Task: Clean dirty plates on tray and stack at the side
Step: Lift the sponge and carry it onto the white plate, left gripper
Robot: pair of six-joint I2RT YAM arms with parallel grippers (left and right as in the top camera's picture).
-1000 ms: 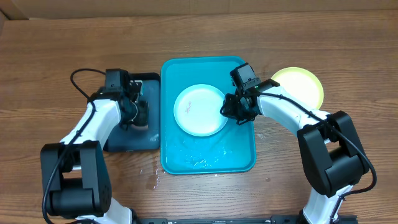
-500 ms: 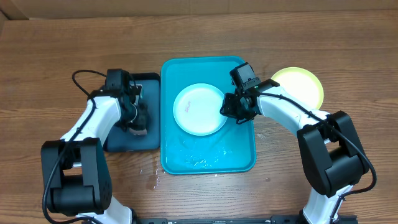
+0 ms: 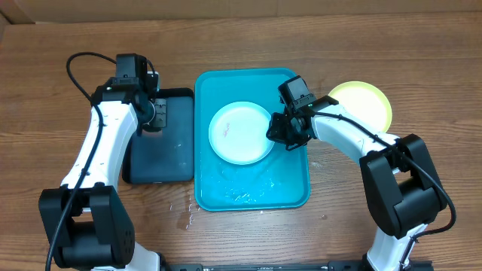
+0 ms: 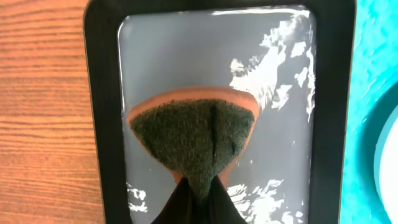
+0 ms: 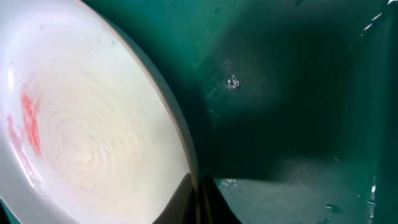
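A white plate [image 3: 241, 133] with a small pink smear lies in the turquoise tray [image 3: 290, 188]. My right gripper [image 3: 277, 132] is shut on the plate's right rim; in the right wrist view the jaws [image 5: 198, 199] pinch the rim of the plate [image 5: 81, 124] over the tray floor [image 5: 298, 93]. A yellow-green plate [image 3: 361, 102] lies on the table to the right of the tray. A third plate is not visible on its own. My left gripper [image 3: 154, 113] is shut on a green-and-orange sponge [image 4: 193, 134], held above the black tray.
A wet dark tray [image 3: 158, 154] lies left of the turquoise tray and shows in the left wrist view [image 4: 99, 93]. Water pools in the turquoise tray's front part [image 3: 241, 192], and drops lie on the wooden table by its front left corner [image 3: 188, 214].
My left arm has lifted the sponge off the dark tray's floor and moved back toward the tray's far end. The right arm and the plate have not moved.
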